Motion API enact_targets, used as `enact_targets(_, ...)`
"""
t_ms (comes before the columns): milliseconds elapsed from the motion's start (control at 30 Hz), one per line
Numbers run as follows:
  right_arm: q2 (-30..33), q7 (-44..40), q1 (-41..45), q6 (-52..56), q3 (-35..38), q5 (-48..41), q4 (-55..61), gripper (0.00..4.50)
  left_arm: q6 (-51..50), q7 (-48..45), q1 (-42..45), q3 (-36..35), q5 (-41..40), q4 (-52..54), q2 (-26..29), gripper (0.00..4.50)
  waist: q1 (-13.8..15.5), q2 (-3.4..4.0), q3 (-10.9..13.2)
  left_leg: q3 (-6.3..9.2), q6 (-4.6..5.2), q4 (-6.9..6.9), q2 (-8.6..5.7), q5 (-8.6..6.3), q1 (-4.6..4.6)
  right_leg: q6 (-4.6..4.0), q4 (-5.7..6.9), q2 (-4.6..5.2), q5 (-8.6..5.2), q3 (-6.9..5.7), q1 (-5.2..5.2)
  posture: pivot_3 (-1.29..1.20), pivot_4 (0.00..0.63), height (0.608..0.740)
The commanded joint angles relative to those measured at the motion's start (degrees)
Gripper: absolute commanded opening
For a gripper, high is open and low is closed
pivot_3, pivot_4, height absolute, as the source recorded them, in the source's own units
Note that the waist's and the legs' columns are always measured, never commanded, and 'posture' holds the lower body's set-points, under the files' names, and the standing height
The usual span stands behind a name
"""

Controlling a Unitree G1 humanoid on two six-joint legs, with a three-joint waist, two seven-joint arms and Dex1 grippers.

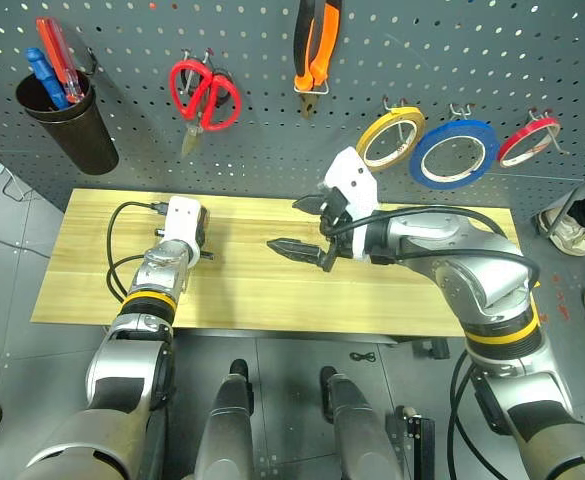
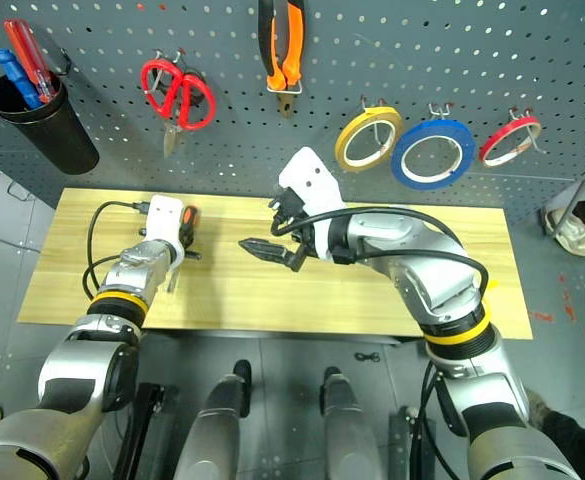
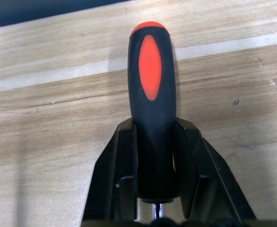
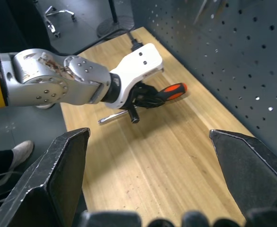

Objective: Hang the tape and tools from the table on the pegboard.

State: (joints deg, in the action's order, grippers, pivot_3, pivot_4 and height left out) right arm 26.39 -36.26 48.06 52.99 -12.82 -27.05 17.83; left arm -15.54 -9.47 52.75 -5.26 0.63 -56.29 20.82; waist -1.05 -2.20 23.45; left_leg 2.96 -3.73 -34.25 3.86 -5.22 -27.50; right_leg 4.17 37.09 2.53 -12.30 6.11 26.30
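A workshop; a dark pegboard (image 1: 532,60) on the wall carries scissors (image 1: 204,97), pliers (image 1: 316,50) and rolls of tape (image 1: 453,153) on hooks. A wooden table (image 1: 252,290) stands below it; a black cup (image 1: 70,122) holds screwdrivers.

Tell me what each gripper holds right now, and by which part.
The left gripper has its jaws shut on the screwdriver, gripping the lower end of the handle near the shaft, on the table. The right gripper holds nothing, jaws open.

You see a dark-grey pegboard (image 1: 272,100) dotted with holes, a pale yellow grained table (image 1: 272,290), red-handled scissors (image 1: 204,97), orange-and-black pliers (image 1: 317,45), yellow (image 1: 390,138), blue (image 1: 453,152) and red (image 1: 528,140) tape, an orange-and-black screwdriver (image 3: 152,113).
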Motion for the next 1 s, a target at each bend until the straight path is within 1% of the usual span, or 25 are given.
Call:
enact_targets(33,0.10,-0.91,0.56,-1.77,1.21,0.48,0.41,4.50,-2.54,-0.32,-2.00,-0.57,-0.35,2.56,1.40,0.54,-0.06,0.00,0.10,-0.01,0.00,0.00,0.01,0.00,0.00,0.00,0.00,0.00,0.00,0.00,0.00,0.03,0.486,0.740)
enact_targets(133,0.21,-1.61,0.36,-2.73,2.01,0.44,0.37,4.50,-5.05,-4.01,-4.94,0.32,-1.04,10.81,1.87,0.54,-0.17,0.01,0.13,-0.01,0.00,0.06,0.01,0.00,0.00,0.00,-0.02,-0.01,0.00,0.00,0.02,0.04,0.474,0.740)
enact_targets(200,0.48,-2.31,-0.22,-2.84,3.12,-0.31,1.43,4.50,-8.69,-6.06,-8.50,0.04,-2.57,19.91,2.06,0.54,-0.08,0.01,0.15,-0.01,-0.01,0.16,0.01,0.00,-0.01,-0.01,-0.04,0.00,-0.01,0.00,0.05,0.05,0.463,0.740)
enact_targets(233,1.05,-3.19,-1.16,-3.35,3.58,-0.69,2.36,4.50,-10.58,-7.52,-11.70,0.26,-3.06,26.50,2.69,0.54,0.09,0.01,0.15,-0.01,-0.02,0.21,0.01,0.01,-0.01,-0.01,-0.05,0.00,-0.01,0.00,0.06,0.07,0.437,0.740)
enact_targets(300,1.99,-4.80,-2.85,-3.63,5.02,-1.92,4.24,4.50,-13.91,-9.77,-18.74,0.13,-3.99,41.38,4.43,0.54,0.33,0.01,0.15,0.01,-0.03,0.31,0.02,0.01,-0.04,-0.03,-0.10,0.00,0.00,-0.02,0.07,0.08,0.415,0.740)
enact_targets(400,1.96,-6.12,-3.85,-3.77,8.14,-4.95,5.73,4.50,-19.96,-9.35,-26.09,-2.86,-6.53,60.25,5.22,0.54,0.51,-0.02,0.13,0.03,-0.04,0.41,0.02,0.02,-0.14,-0.38,-0.19,0.05,0.21,-0.07,0.11,0.11,0.392,0.740)
enact_targets(500,0.45,-6.25,-3.58,-4.70,12.10,-8.46,5.75,4.50,-25.59,-7.28,-29.41,-7.50,-12.17,75.95,2.22,0.54,1.10,-0.05,0.11,0.06,-0.12,0.38,0.03,0.06,-0.16,-0.26,-0.22,0.04,0.15,-0.12,0.13,0.14,0.370,0.740)
enact_targets(567,-0.87,-6.05,-3.15,-5.27,13.88,-10.42,5.52,4.50,-27.58,-5.78,-30.08,-9.25,-13.29,82.64,1.34,0.54,1.59,-0.20,0.00,0.06,-0.20,0.37,0.04,0.11,-0.19,-0.07,-0.27,0.05,0.05,-0.16,0.11,0.17,0.352,0.740)
enact_targets(667,-3.64,-4.51,-0.25,-6.36,15.32,-12.02,4.19,4.50,-28.31,-2.10,-28.00,-11.81,-12.71,88.42,1.14,0.54,1.90,-0.32,-0.16,0.05,-0.23,0.33,0.04,0.13,-0.18,-0.05,-0.33,0.06,0.08,-0.16,0.06,0.21,0.319,0.740)
enact_targets(800,-9.02,-0.78,7.98,-9.70,17.56,-12.05,-1.43,4.50,-26.97,1.74,-19.34,-13.74,-11.01,90.49,3.81,0.54,2.01,-0.40,-0.22,0.18,-0.44,0.37,0.05,0.29,-0.23,-0.11,-0.31,0.04,0.15,-0.31,0.10,0.25,0.297,0.740)
enact_targets(867,-11.67,0.78,11.62,-12.13,18.74,-11.80,-4.49,4.50,-24.92,3.17,-14.53,-13.68,-9.28,87.73,5.63,0.54,2.35,-0.50,-0.38,0.28,-0.48,0.38,0.09,0.37,-0.32,-0.14,-0.32,0.04,0.17,-0.54,0.11,0.27,0.277,0.740)
enact_targets(900,-12.87,1.43,13.90,-14.74,18.94,-10.72,-6.10,4.50,-22.91,3.71,-10.46,-13.63,-8.75,85.12,6.66,0.54,2.67,-0.47,-0.59,0.30,-0.48,0.38,0.09,0.38,-0.34,-0.14,-0.34,0.04,0.17,-0.58,0.11,0.27,0.277,0.740)
enact_targets(967,-14.23,1.88,16.50,-18.24,19.04,-9.39,-8.34,4.50,-19.99,4.38,-5.73,-13.21,-7.70,81.51,7.99,0.54,3.33,-0.52,-0.87,0.30,-0.49,0.40,0.08,0.38,-0.41,-0.34,-0.40,0.07,0.30,-0.61,0.11,0.26,0.262,0.740)
enact_targets(1000,-14.86,2.67,17.81,-19.47,19.37,-8.99,-9.71,4.50,-18.26,4.73,-3.61,-12.95,-7.04,79.41,8.66,0.54,3.63,-0.57,-0.96,0.30,-0.49,0.43,0.08,0.38,-0.43,-0.49,-0.44,0.07,0.39,-0.64,0.11,0.26,0.267,0.740)
